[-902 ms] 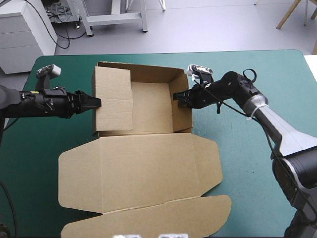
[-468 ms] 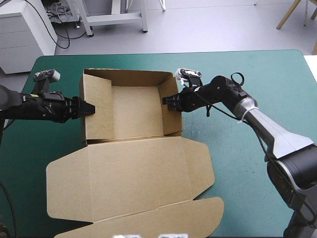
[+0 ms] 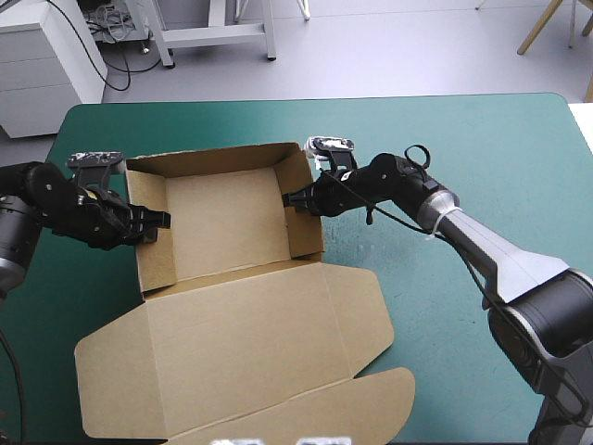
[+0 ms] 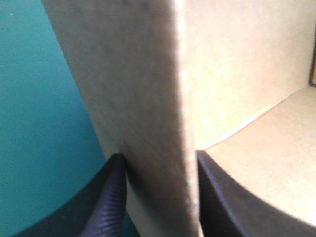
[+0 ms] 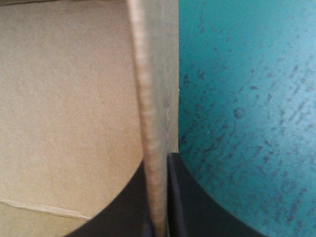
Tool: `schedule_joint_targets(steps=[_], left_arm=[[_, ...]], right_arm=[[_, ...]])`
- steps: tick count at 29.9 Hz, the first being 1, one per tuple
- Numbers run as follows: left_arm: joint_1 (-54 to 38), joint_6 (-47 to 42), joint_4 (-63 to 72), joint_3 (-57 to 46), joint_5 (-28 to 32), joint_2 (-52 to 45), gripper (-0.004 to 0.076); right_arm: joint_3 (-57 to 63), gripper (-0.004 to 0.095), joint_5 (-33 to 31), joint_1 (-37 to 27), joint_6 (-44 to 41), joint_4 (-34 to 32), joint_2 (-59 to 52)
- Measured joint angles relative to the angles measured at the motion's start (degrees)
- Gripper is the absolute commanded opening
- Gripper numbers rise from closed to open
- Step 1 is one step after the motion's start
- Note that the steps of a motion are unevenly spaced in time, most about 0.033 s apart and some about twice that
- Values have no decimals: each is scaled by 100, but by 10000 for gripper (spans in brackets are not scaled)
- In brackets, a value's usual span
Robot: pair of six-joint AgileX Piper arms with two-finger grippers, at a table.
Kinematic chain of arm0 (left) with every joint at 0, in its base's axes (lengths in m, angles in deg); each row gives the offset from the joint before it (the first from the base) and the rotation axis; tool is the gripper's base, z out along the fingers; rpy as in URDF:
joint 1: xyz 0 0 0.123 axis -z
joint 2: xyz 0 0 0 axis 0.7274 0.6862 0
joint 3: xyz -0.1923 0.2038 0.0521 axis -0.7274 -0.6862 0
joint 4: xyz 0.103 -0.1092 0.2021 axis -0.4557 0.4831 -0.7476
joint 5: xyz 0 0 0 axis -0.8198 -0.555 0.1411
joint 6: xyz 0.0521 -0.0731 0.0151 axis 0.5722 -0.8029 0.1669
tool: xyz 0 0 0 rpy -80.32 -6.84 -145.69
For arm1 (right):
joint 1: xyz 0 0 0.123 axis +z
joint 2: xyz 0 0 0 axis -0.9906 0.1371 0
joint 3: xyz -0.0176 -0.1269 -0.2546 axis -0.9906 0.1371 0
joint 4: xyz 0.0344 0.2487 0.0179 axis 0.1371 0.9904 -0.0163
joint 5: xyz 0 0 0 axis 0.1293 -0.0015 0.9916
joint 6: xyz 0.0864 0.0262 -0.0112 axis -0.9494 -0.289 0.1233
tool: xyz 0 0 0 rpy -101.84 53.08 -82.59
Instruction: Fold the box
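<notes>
Brown box (image 3: 222,222) stands as an open tray at the middle left of the high view, on the teal-green table (image 3: 482,139). Its lid (image 3: 250,343) lies flat toward the lower edge of the frame. The left tool (image 3: 153,225) is half open around the left wall (image 3: 157,264), with one black finger on each face. The right tool (image 3: 292,198) pinches the right wall (image 3: 306,227). I judge that both tools serve to hold the walls upright and the tray steady for the next fold.

text: none legible | labels: none | box (image 3: 222,222): plain brown board, no print | surface (image 3: 445,139): unmarked
</notes>
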Motion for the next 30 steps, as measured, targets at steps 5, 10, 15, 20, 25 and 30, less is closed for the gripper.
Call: schedule_joint_targets(steps=[5,10,15,20,25,30], left_arm=[[572,-852,-933,0,114,0,136],[901,-1473,-1713,0,143,0,-10],[1177,-1696,-1982,-29,248,62,-10],[1482,-1741,-2047,71,388,457,-10],[1839,-1761,-1673,595,395,1258,-10],[2014,-1713,-1178,1217,413,2039,-10]], right_arm=[[0,-13,-106,5,-13,0,6],[0,-14,-290,11,-193,6,6],[0,-13,-345,15,-312,-232,-160],[0,-14,-597,-22,-890,-1185,-489],[0,-14,-1272,-241,-1491,-2205,-794],[0,-14,-1939,-370,-2131,-3211,-993]])
